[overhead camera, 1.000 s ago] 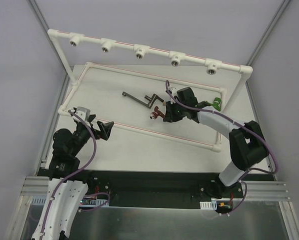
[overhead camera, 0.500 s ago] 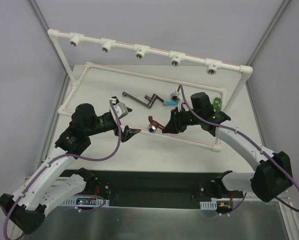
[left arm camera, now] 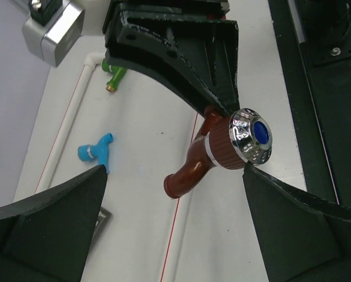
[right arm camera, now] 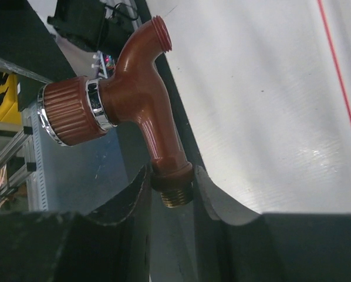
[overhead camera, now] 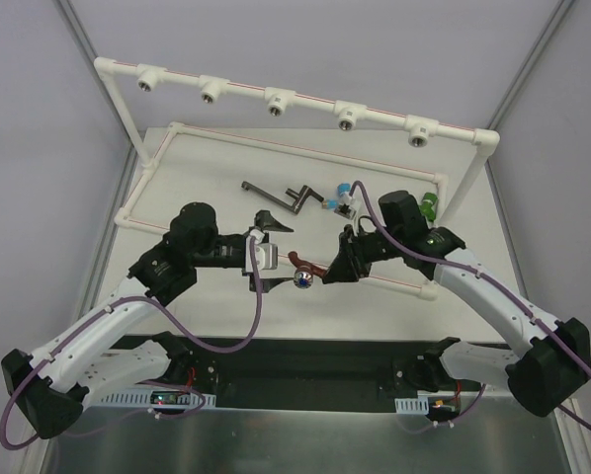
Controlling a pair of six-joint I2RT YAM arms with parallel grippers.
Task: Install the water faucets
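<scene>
Centrally, red-brown faucet (overhead camera: 300, 267) (ribbed cap, chrome knob, brass thread) is hanging above the white table (overhead camera: 207, 188); right gripper (overhead camera: 325, 269) is clamping its threaded end; left gripper (left arm camera: 174, 182) is gaping wide, flanking it.

A red-brown faucet (left arm camera: 208, 155) with chrome, blue-centred knob (left arm camera: 250, 134); blue faucet (left arm camera: 96, 151); green faucet (left arm camera: 115, 75); white pipe frame (overhead camera: 305, 99), red-striped.

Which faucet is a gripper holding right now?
The red-brown faucet, clamped in the right gripper; the blue faucet and green faucet lie on the table.

Robotics lab, white enclosure (overhead camera: 29, 148), metal struts (overhead camera: 82, 44)
</scene>
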